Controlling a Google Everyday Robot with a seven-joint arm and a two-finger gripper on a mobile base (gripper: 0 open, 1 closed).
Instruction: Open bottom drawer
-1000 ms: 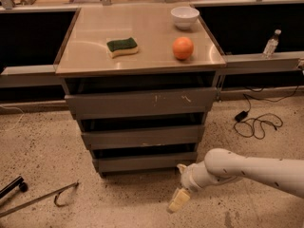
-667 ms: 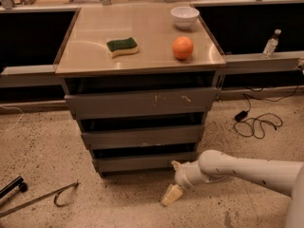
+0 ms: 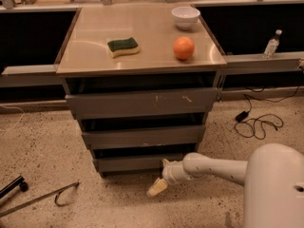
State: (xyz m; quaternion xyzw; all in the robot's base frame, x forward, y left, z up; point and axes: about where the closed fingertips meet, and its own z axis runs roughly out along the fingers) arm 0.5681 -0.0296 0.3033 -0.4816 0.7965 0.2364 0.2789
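The grey cabinet has three drawers. The bottom drawer (image 3: 137, 163) is the narrowest grey front, just above the floor, and sits slightly out like the two above it. My gripper (image 3: 161, 175) is at the end of the white arm (image 3: 213, 167) that reaches in from the right. It is low in front of the drawer's right half. Its fingers are spread open: the upper fingertip (image 3: 165, 163) is at the drawer front's lower edge and the pale lower fingertip (image 3: 156, 188) points down toward the floor. It holds nothing.
On the cabinet top (image 3: 95, 58) lie a green sponge (image 3: 123, 46), an orange (image 3: 183, 48) and a white bowl (image 3: 185, 17). A water bottle (image 3: 271, 43) stands on the right ledge. Black cables (image 3: 256, 123) lie on the floor at right. A metal rod (image 3: 40, 199) lies at left.
My arm has swung left along the floor, bringing the gripper lower and further left in front of the bottom drawer's right half. The drawers have not moved.
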